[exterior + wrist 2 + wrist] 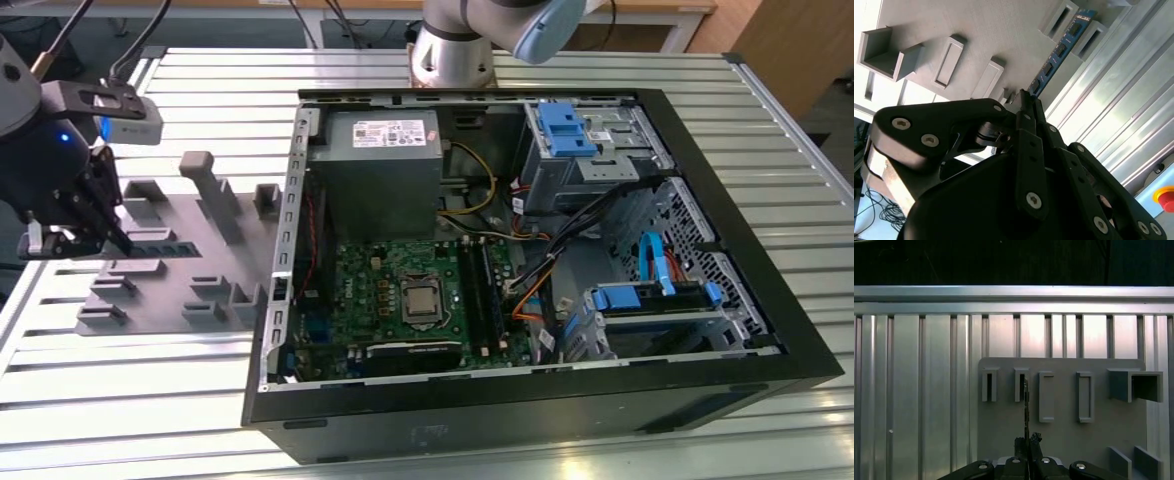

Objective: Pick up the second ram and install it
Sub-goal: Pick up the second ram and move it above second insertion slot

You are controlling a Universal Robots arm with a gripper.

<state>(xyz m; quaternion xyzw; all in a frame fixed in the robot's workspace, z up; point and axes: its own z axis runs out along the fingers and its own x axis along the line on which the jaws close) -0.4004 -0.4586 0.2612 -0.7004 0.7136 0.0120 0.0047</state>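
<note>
the black pincer (1026, 97) pinches the second ram (1058, 51), a flat blue chip-studded stick, at the matte grey slotted holder (167, 215) on the exterior view's left. the first wrist view shows the ram edge-on, a thin line.

A ribbed metal table (80, 400) carries two things. Toward the exterior view's left lies a flat grey holder plate (167, 265) with raised slots. Just beside it, to the exterior view's right, an open black computer case (534, 415) lies on its side.
</note>
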